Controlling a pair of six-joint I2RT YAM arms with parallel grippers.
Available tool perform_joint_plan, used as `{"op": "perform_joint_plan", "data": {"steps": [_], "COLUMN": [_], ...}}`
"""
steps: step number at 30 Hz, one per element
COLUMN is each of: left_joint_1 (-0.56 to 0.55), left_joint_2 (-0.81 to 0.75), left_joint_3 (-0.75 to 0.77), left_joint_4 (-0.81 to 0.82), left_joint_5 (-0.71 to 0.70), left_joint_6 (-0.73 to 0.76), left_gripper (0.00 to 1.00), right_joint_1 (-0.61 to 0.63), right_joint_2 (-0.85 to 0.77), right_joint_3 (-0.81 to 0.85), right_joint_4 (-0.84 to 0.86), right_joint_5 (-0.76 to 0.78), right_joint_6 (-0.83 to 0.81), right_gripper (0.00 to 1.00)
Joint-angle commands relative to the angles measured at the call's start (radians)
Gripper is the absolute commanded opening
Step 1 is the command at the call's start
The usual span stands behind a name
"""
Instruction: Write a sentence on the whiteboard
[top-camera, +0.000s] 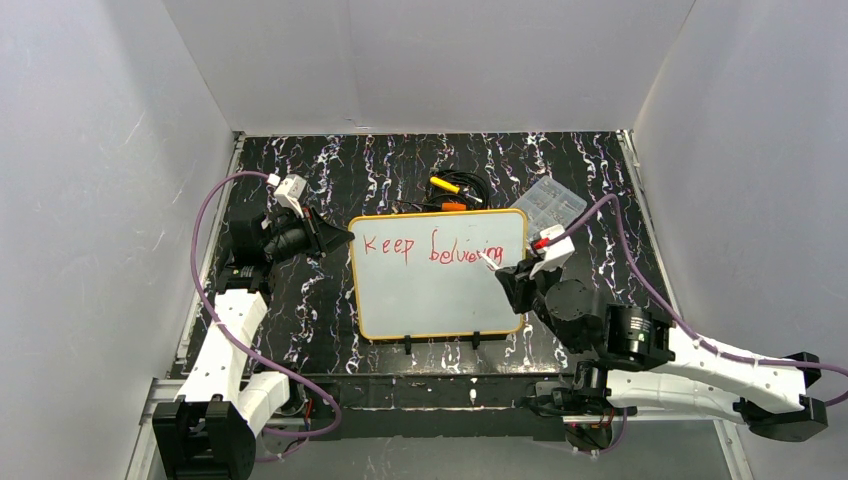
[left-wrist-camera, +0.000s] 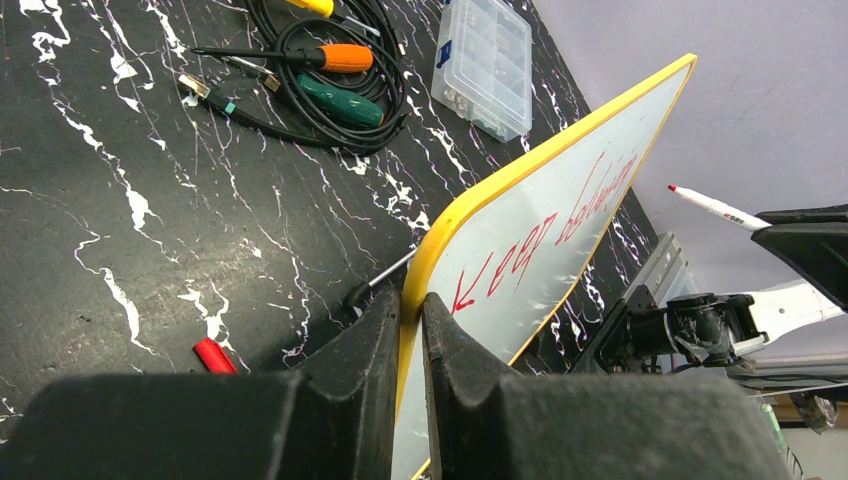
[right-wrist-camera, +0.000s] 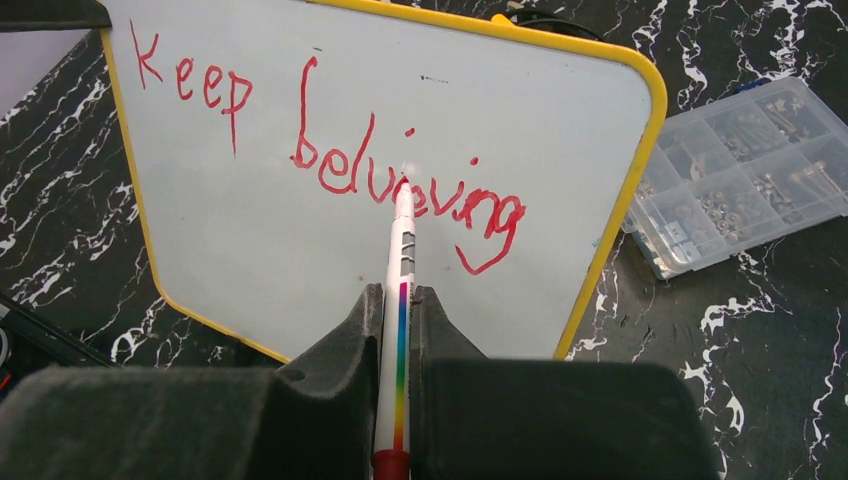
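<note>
left gripper (left-wrist-camera: 412, 305): closed tight on the yellow-orange left rim of the large glossy white whiteboard (top-camera: 440, 295), judged so that the board is kept from sliding under pen strokes.
right gripper (right-wrist-camera: 400, 300): closed narrowly around a slim white marker with a rainbow stripe (right-wrist-camera: 401, 255), held lengthwise between the fingers so that its red tip is pointed at the board.
marker tip: seen over the middle of "believing"; contact with the surface cannot be told.
red handwritten sentence (right-wrist-camera: 335, 172): "keep believing" is laid in one line along the board's upper part; the lower part is blank, judged room for more words.
whiteboard position: placed mid-way on the black marbled desk (top-camera: 300, 300), between both arms.
clear plastic compartment box (right-wrist-camera: 740, 170): set just off the board's far right corner.
</note>
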Motion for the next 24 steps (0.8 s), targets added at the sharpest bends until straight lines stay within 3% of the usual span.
{"op": "perform_joint_plan", "data": {"steps": [1,8,12,18,24], "left_joint_1": [-0.012,-0.012,-0.012,-0.012,-0.012], "left_joint_2": [-0.021,-0.019,-0.018,-0.022,-0.019], "left_joint_3": [0.018,0.018,0.018,0.015,0.015], "left_joint_4": [-0.022,-0.019,-0.019,-0.019,-0.019], "left_joint_5": [0.031,0.034,0.031,0.031,0.029], "left_joint_6": [0.004,0.0,-0.004,-0.007,-0.012], "left_gripper": [0.0,0.0,0.0,0.0,0.0], "right_joint_1": [-0.003,0.002,0.044,0.148,0.167], "right_joint_2": [-0.005,0.12,0.17,0.307,0.41], "right_joint_3": [-0.015,-0.006,-0.053,-0.046,-0.06], "right_joint_4": [0.055,0.159,0.336,0.487,0.613], "right_joint_5": [-0.008,-0.102,-0.156,-0.032,-0.002], "right_joint_6": [-0.036,-0.059,-0.055,-0.059,-0.021], "right_gripper": [0.01,0.01,0.01,0.01,0.01]}}
